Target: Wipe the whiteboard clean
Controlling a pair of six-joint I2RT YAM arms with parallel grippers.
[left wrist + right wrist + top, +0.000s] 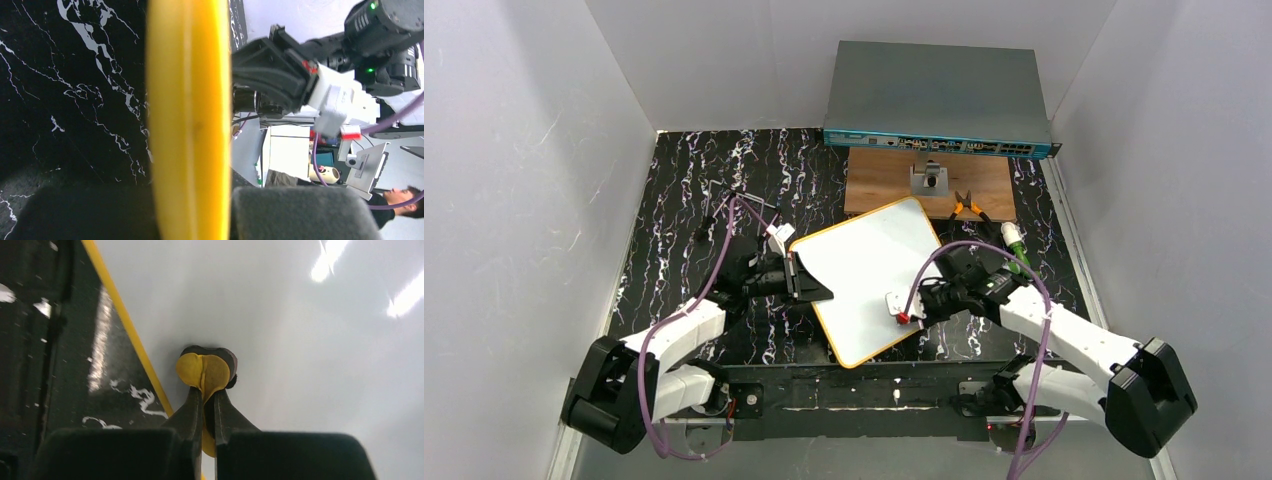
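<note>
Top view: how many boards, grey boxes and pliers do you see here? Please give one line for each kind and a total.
Boards: 2, the whiteboard and the wooden board
Grey box: 1
Pliers: 1
Total: 4

The whiteboard [869, 270] sits askew in the middle of the bench [684, 200]. The left claw [799, 280] clamps its left edge. The right claw [894, 305] holds a pad [204, 371] against its near right part. Behind it lies a wooden board [884, 180] carrying pliers [967, 207], with a switch box [934, 95] farther back.
</note>
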